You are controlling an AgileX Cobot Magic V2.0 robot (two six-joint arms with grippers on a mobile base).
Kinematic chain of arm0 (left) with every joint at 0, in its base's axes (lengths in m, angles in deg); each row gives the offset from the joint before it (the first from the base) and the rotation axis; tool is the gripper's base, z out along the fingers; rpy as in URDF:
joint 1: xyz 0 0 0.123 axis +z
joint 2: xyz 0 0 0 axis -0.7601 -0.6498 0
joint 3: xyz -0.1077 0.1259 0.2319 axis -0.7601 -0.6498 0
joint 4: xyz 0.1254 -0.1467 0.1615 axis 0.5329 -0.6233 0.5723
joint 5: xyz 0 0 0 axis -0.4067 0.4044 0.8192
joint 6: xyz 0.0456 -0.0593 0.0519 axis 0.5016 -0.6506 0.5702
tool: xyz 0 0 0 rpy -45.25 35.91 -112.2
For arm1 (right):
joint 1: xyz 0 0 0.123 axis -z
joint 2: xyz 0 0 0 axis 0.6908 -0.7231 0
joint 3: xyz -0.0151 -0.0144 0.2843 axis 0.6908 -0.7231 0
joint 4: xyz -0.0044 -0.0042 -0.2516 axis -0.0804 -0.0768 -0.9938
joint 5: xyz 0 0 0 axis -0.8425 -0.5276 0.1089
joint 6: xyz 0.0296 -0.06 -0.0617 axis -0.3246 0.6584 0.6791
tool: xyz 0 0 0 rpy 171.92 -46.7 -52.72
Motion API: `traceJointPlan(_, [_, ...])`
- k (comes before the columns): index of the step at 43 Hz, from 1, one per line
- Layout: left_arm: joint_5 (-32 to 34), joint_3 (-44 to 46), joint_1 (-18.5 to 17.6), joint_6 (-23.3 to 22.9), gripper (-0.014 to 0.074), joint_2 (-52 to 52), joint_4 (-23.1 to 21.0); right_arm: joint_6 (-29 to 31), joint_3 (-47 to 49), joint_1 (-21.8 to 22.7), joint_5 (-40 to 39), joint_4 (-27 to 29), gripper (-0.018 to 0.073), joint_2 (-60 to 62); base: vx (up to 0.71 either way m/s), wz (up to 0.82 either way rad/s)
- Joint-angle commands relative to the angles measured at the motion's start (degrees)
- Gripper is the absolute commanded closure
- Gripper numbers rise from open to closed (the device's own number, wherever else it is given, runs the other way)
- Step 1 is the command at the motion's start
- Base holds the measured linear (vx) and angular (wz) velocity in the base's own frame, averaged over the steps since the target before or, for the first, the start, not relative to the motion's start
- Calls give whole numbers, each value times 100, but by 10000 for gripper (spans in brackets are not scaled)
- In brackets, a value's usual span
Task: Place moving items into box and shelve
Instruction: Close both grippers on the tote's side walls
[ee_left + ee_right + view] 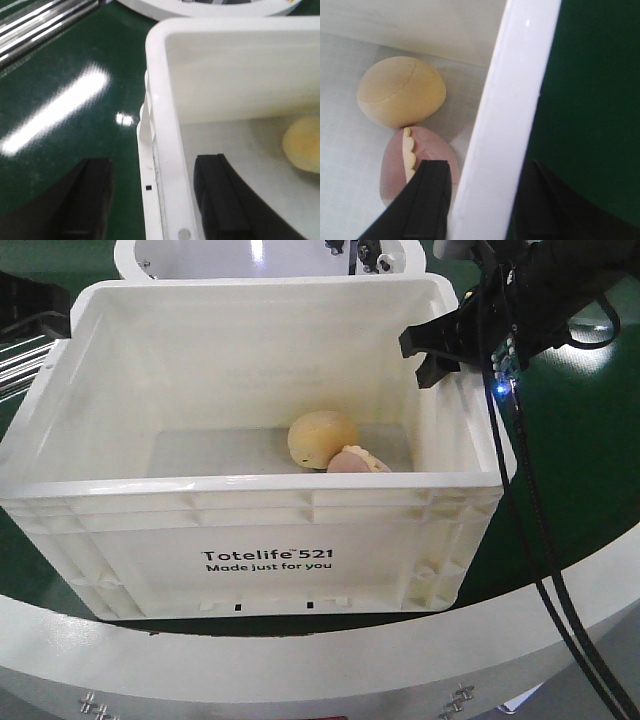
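The white box (260, 530) printed "Totelife 521" stands on the green surface. Both moving items lie on its floor near the right wall: a pale yellow-tan lump (320, 437) (400, 97) and, touching it, a pinkish lump (355, 462) (397, 165) with a cream scalloped strip. My right gripper (450, 340) (485, 167) straddles the box's right rim (520, 75), with both fingers against the wall. My left gripper (152, 162) is above the left rim (162, 100), open. The yellow-tan lump (302, 145) shows at that view's right edge.
A white curved border (300, 650) edges the green surface in front of the box. A white round platform (200, 255) sits behind it. Metal rails (40, 25) run at the far left. Black cables (530, 540) hang from the right arm.
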Motion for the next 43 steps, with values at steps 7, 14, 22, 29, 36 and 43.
traceJointPlan(7, [-473, 246, 9, -33, 127, -348, -560, 226, 272, -29, -377, 354, 564, 365, 0, 0])
traceJointPlan(14, [-450, 246, 9, 110, 127, -482, -834, 226, 272, -29, -377, 354, 564, 365, 0, 0])
traceJointPlan(22, [-527, 246, 9, 110, 150, -575, -804, 226, 272, -29, -371, 353, 564, 365, 0, 0])
traceJointPlan(29, [-619, 246, 9, 104, 293, -587, -810, 226, 272, -29, -365, 353, 564, 365, 0, 0])
traceJointPlan(36, [-640, 246, 9, 272, 605, -587, -1049, 226, 272, -29, -390, 371, 564, 365, 0, 0])
traceJointPlan(43, [-734, 372, 9, 455, 603, -587, -1394, 226, 272, -29, -412, 384, 564, 365, 0, 0])
